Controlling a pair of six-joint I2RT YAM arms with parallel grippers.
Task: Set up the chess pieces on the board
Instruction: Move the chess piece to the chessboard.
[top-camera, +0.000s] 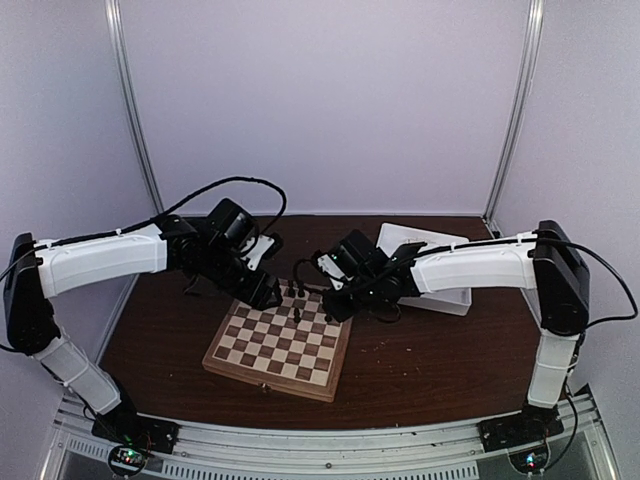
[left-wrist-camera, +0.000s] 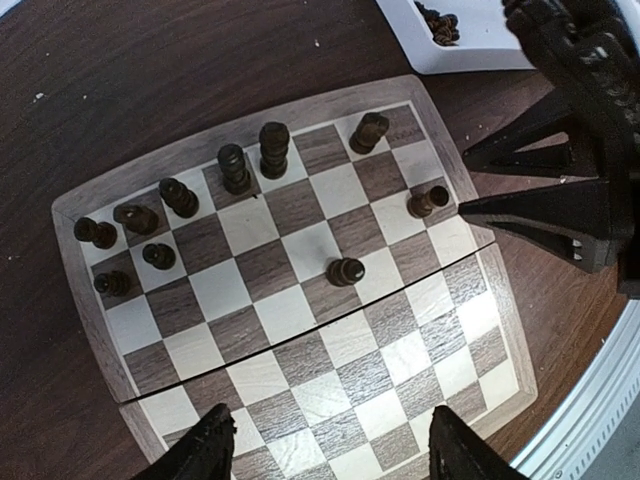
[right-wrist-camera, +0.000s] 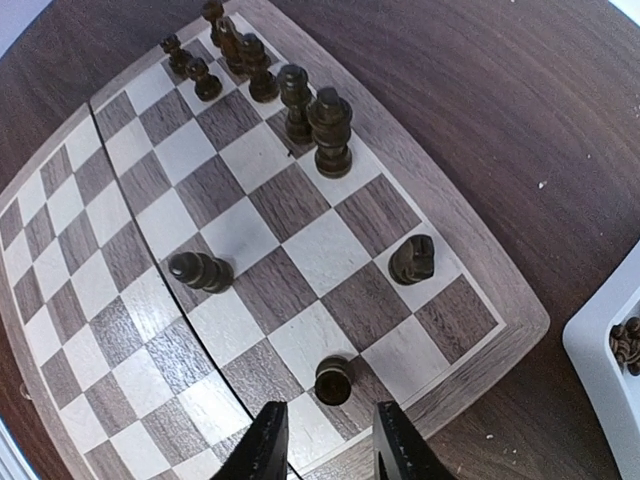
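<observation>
The board lies in the middle of the table, with several dark chess pieces along its far edge. My left gripper is open and empty, hovering over the board. In the top view it is at the board's far left corner. My right gripper is open and empty, its fingertips just short of a dark pawn near the board's far right corner. In the top view it is there too. A knight, another pawn and taller pieces stand beyond. No pale pieces show.
A white tray sits behind and right of the board, with more dark pieces in it; its corner shows in the right wrist view. The right gripper shows at the board's right edge in the left wrist view. Brown table surrounds the board.
</observation>
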